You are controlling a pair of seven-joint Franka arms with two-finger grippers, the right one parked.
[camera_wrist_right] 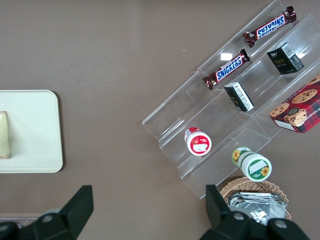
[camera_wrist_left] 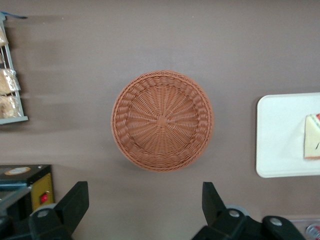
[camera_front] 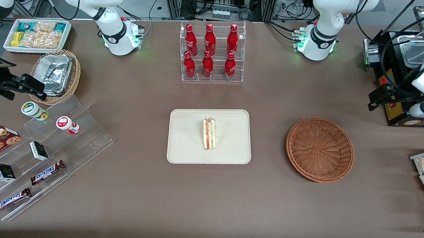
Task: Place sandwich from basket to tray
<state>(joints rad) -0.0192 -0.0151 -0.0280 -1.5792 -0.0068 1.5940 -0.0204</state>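
"SNICKERS" is printed in blue letters on two brown candy bars lying on the clear stepped display toward the parked arm's end of the counter. The same word shows on both bars in the right wrist view. The red bottles carry white script too small to read.

The pincer bears no lettering.

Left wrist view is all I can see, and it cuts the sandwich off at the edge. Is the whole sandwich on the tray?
Observer: Yes. The front view shows the whole sandwich near the middle of the tray, well inside its rim.
Operator: Where is my gripper?
Observer: The gripper hangs open and empty beside the black appliance, farther from the front camera than the basket.
Operator: Anything close to the tray?
Observer: A rack of red bottles stands farther from the camera, apart from it.
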